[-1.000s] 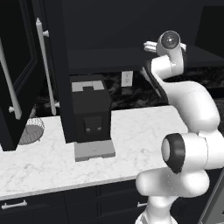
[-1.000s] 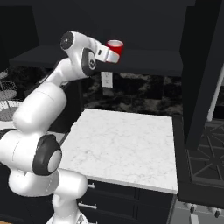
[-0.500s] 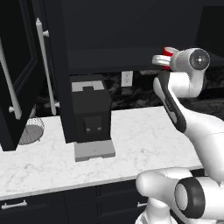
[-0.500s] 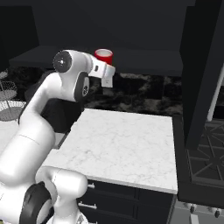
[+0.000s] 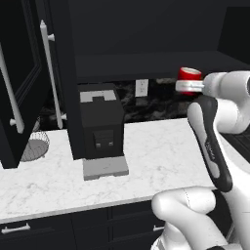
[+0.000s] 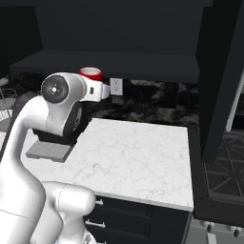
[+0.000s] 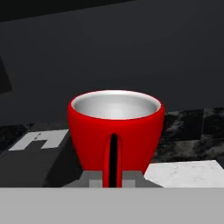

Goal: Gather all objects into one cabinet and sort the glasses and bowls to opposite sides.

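My end effector [image 7: 113, 179] is clenched on the handle of the red mug [image 7: 115, 131], held upright in the air. It hangs above the white marble countertop [image 5: 161, 151], right of the black coffee machine [image 5: 101, 129].

The scene is dim and evenly lit, with no visible lamp. The white marble worktop [image 5: 161, 156] is the brightest surface; dark cabinets swallow detail toward 12 o'clock. The red mug [image 7: 116, 131] shows soft shading, no glare. Everything is sharp, without edge distortion.
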